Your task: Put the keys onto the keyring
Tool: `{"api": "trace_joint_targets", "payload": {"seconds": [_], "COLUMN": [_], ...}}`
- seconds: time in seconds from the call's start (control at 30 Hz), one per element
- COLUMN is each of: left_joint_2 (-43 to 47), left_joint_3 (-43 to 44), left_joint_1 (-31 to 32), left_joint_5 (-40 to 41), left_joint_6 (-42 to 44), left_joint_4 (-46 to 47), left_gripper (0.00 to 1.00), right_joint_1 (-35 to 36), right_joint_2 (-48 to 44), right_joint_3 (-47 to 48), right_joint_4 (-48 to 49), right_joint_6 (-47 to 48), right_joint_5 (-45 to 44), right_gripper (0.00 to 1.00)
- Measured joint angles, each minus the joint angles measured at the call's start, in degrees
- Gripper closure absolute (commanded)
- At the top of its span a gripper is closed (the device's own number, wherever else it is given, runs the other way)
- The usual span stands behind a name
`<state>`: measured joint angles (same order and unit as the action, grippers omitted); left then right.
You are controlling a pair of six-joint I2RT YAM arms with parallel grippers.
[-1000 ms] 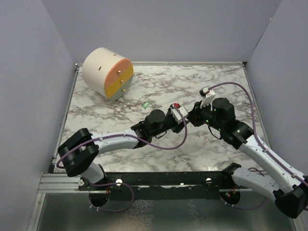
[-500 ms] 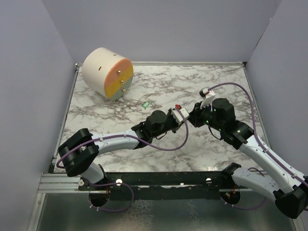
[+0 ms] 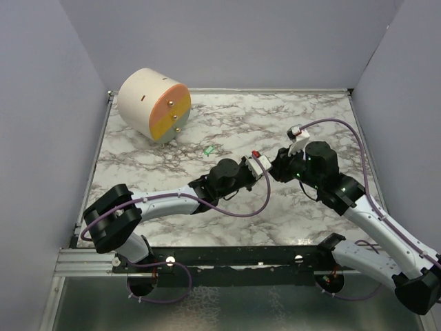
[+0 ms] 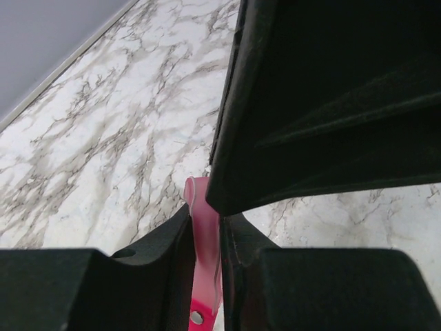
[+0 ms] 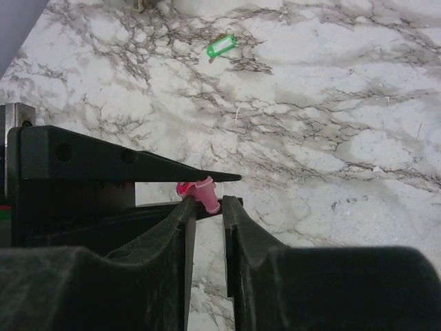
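Above the table (image 3: 310,117), keyring (image 4: 205,256) pinched between left fingers (image 4: 160,249), right fingers (image 5: 249,243) slightly parted around its tip, keys (image 5: 221,46) well apart.

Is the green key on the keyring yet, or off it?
Off: green key lies alone on the marble, apart from the keyring.

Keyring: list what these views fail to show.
Silvery metal ring: seen in no view; left wrist view crops the slim pink-red strip tag at its bottom edge.
Top view: the tag is hidden.
Tiny green flat key: its hole is too small to find.
Right gripper: touching the tag or not, unclear.
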<state>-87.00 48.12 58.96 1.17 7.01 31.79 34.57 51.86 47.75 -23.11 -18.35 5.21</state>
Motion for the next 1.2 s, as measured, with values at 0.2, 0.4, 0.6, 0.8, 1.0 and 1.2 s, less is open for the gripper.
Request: {"api": "trace_joint_targets", "payload": {"seconds": [0.2, 0.4, 0.6, 0.8, 1.0, 1.2], "left_joint_2": [0.00, 0.00, 0.00, 0.00, -0.24, -1.64], "left_joint_3": [0.11, 1.44, 5.03, 8.90, 13.31, 15.43], "left_joint_1": [0.00, 0.00, 0.00, 0.00, 0.00, 0.00], "left_joint_5": [2.32, 5.73, 10.10, 13.35, 13.90, 13.88], "left_joint_6": [0.00, 0.00, -0.42, -2.49, -5.20, -7.45], "left_joint_4": [-0.42, -0.98, -2.38, -3.78, -5.35, -6.27], "left_gripper": [0.83, 0.83, 0.84, 0.84, 0.84, 0.85], "right_joint_1": [0.00, 0.00, 0.00, 0.00, 0.00, 0.00], "right_joint_2": [-1.81, -5.14, -12.09, -17.25, -14.60, -15.19], "right_joint_3": [0.00, 0.00, -3.63, -12.92, -20.65, -31.87], "right_joint_4": [0.00, -0.02, 1.86, 6.69, 16.55, 31.65], "right_joint_6": [-1.01, -2.23, -3.02, -3.02, -3.93, -6.71], "right_joint_5": [-1.66, -5.20, -8.46, -8.37, -5.57, -4.48], "right_gripper": [0.66, 0.49, 0.37, 0.38, 0.42, 0.45]}}
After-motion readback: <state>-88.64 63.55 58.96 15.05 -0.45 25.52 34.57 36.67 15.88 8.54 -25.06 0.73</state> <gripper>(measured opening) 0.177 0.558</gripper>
